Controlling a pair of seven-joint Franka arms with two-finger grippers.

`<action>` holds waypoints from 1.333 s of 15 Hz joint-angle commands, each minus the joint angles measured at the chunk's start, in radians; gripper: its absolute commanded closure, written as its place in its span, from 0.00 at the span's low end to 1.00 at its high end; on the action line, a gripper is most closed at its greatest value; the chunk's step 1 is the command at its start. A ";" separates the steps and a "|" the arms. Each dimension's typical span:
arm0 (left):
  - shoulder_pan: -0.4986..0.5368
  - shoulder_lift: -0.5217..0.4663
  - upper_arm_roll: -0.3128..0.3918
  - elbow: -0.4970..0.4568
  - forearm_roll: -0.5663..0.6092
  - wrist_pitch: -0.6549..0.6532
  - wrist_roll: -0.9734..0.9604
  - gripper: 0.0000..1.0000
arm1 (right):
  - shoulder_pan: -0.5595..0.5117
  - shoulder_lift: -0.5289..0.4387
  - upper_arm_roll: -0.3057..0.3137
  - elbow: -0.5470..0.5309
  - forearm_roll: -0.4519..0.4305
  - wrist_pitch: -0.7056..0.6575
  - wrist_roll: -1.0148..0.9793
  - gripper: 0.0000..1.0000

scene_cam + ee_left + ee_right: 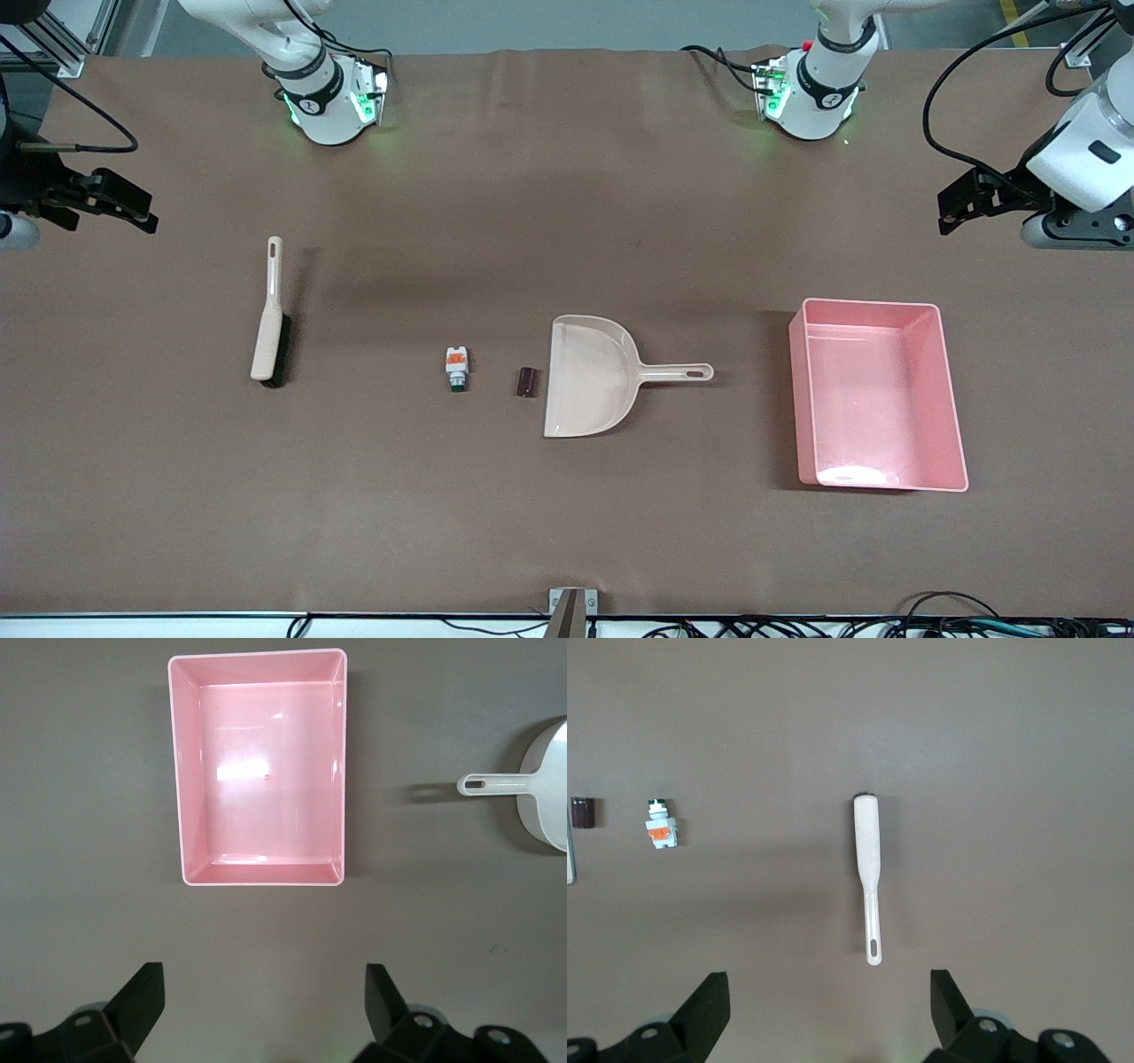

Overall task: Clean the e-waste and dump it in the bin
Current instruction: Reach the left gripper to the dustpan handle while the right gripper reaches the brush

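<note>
The white component with orange band and green end (456,369) and the dark block (527,382) lie side by side on the brown table, between a brush and a dustpan. Both show in the right wrist view, the component (659,828) and the block (583,811). The pink bin (877,399) stands empty toward the left arm's end; it also shows in the left wrist view (257,771). My left gripper (961,202) is open and empty, up over the table's left-arm end. My right gripper (124,208) is open and empty over the right-arm end.
A beige dustpan (589,377) lies beside the dark block, its handle toward the bin. A beige brush (268,315) with dark bristles lies toward the right arm's end, in the right wrist view too (866,846). The dustpan's handle shows in the left wrist view (496,784).
</note>
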 commanded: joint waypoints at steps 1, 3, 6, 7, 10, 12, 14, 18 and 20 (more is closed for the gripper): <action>-0.003 -0.004 -0.002 0.011 -0.007 -0.018 0.000 0.00 | -0.007 0.001 0.001 0.021 0.011 -0.004 -0.006 0.00; -0.006 0.000 -0.002 0.014 -0.008 -0.018 0.001 0.00 | -0.007 0.002 0.001 0.026 0.011 -0.005 -0.006 0.00; -0.027 0.038 -0.004 0.050 -0.014 -0.018 0.000 0.00 | -0.010 0.004 0.001 0.027 0.011 -0.010 -0.009 0.00; -0.038 0.058 -0.008 0.058 -0.019 -0.018 0.000 0.00 | -0.013 0.008 -0.002 0.032 0.011 -0.010 -0.017 0.00; -0.093 0.118 -0.047 0.054 -0.016 0.053 0.012 0.00 | -0.007 0.011 -0.002 -0.017 0.012 -0.031 -0.032 0.00; -0.127 0.172 -0.102 0.054 -0.008 0.120 0.063 0.00 | -0.007 0.010 -0.002 -0.098 0.014 0.021 -0.034 0.00; -0.156 0.221 -0.136 0.051 -0.002 0.198 0.072 0.00 | -0.009 0.007 -0.002 -0.202 0.014 0.110 -0.034 0.00; -0.282 0.314 -0.151 0.037 0.105 0.319 0.084 0.03 | -0.015 -0.033 -0.002 -0.464 0.014 0.324 -0.037 0.00; -0.320 0.379 -0.157 0.035 0.113 0.395 0.098 0.05 | -0.017 -0.056 -0.002 -0.622 0.014 0.476 -0.051 0.00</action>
